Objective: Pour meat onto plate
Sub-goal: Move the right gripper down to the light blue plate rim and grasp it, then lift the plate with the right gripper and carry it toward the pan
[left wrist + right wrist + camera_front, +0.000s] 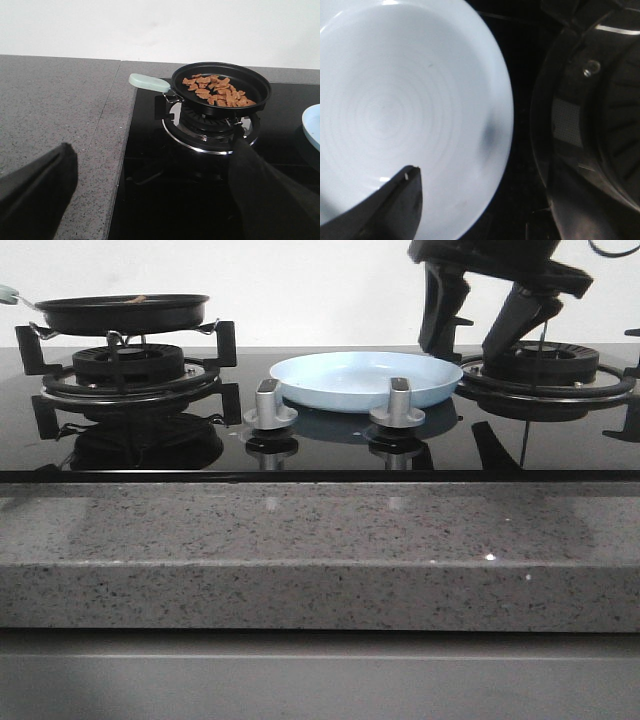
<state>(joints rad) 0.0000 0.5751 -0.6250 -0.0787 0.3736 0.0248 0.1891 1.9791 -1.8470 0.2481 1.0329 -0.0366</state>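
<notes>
Right gripper (484,340): jaws stood apart, nothing between them, hanging over the right burner (545,365) just beside the plate (365,377). In the right wrist view one dark finger (395,205) lay over the plate's (405,115) edge; whether it touched could not be told.

Left gripper (150,200): both black fingers (35,190) were spread wide, holding nothing, one over the grey stone counter (55,105), the other over the black glass hob (165,185). It was well apart from the pan.

Meat (217,91): a loose tan heap lay inside the black frying pan (260,87), toward the side away from the pale green handle (149,82). Pan sat on the left burner (128,365).

Plate: pale blue, bare, flat on the hob between the two burners, directly behind the two silver knobs (270,405).
</notes>
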